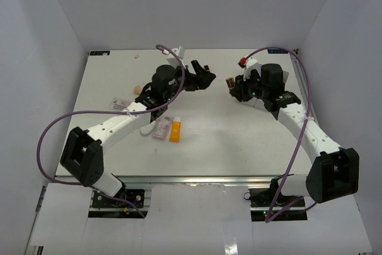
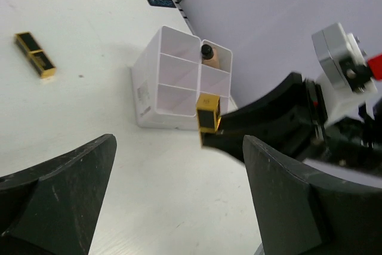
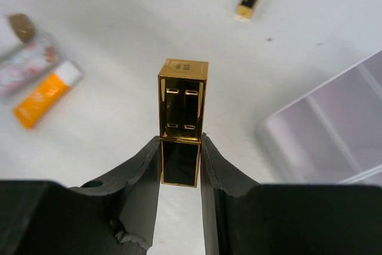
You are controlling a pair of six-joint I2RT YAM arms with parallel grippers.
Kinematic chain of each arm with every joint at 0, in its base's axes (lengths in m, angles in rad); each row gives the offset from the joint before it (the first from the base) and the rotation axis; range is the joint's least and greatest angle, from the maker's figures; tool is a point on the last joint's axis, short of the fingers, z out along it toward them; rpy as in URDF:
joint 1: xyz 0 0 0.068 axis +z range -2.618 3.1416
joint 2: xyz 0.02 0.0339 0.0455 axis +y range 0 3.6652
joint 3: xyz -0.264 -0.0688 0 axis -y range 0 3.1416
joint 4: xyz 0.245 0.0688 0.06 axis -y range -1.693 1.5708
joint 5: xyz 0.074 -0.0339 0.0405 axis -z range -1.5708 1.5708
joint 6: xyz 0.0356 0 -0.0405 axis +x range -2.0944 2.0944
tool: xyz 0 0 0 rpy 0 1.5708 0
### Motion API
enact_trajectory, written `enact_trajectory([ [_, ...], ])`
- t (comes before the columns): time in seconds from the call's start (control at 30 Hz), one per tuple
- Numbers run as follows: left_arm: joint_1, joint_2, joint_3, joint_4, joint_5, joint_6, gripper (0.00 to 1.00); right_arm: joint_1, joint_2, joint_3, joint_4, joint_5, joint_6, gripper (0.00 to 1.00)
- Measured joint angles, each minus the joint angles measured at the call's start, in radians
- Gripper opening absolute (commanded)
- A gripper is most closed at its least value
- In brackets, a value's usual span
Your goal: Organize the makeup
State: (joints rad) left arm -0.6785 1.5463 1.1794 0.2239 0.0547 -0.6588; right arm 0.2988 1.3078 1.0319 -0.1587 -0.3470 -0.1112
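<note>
1. White matte table (image 1: pixel 239 147), flat, walled by plain pale panels on the left, right and far sides.
2. Two arms of white links and black joints, each trailed by a purple cable. Bolted at the near edge, both reaching far and inward towards mid-table.
3. White plastic tray (image 2: pixel 156 85), glossy, thin-walled, six rectangular compartments, standing on the right of the table. Small label on its side wall, not legible.
4. Left gripper (image 2: pixel 179 189): black, wedge-shaped fingers spread wide, nothing between them, pointed at the right gripper.
5. Right gripper (image 3: pixel 180 147): black curved fingers clamped on the black lower half of a lipstick tube (image 3: pixel 182 103). Square section, polished gold cap end outward, held off the table near the tray. Embossed marking on the cap end, unreadable.
6. Beige bottle (image 2: pixel 209 55) with dark round cap, upright in a corner compartment of the tray.
7. Orange tube (image 1: pixel 175 131), white-capped, flat on the table near-left of centre, just beside a pink packet (image 1: pixel 161 128). Print on both too small to read.
8. Second black-gold lipstick (image 2: pixel 35 54), lying flat, far of centre.
9. Beige egg sponge (image 1: pixel 138 88), smooth and rounded, left of the left arm.
</note>
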Motion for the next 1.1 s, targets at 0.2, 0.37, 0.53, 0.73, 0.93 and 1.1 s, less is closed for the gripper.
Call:
enact_trajectory([
  [0.2, 0.174, -0.233, -0.150, -0.106, 0.114, 0.145, 0.98, -0.005, 0.101, 0.097, -0.023, 0.197, -0.302, 0.08],
  [0.37, 0.224, -0.289, -0.222, -0.227, 0.164, 0.278, 0.98, -0.008, 0.216, 0.184, -0.004, 0.355, -0.470, 0.08],
  [0.53, 0.218, -0.297, -0.266, -0.311, 0.206, 0.345, 0.98, -0.016, 0.344, 0.261, 0.049, 0.476, -0.575, 0.09],
  [0.73, 0.218, -0.335, -0.269, -0.329, 0.228, 0.369, 0.98, -0.031, 0.460, 0.374, 0.064, 0.548, -0.652, 0.14],
  [0.93, 0.218, -0.360, -0.269, -0.329, 0.235, 0.374, 0.98, -0.052, 0.528, 0.432, 0.080, 0.581, -0.694, 0.17],
  [1.1, 0.218, -0.361, -0.269, -0.329, 0.246, 0.374, 0.98, -0.062, 0.535, 0.430, 0.081, 0.583, -0.710, 0.20],
])
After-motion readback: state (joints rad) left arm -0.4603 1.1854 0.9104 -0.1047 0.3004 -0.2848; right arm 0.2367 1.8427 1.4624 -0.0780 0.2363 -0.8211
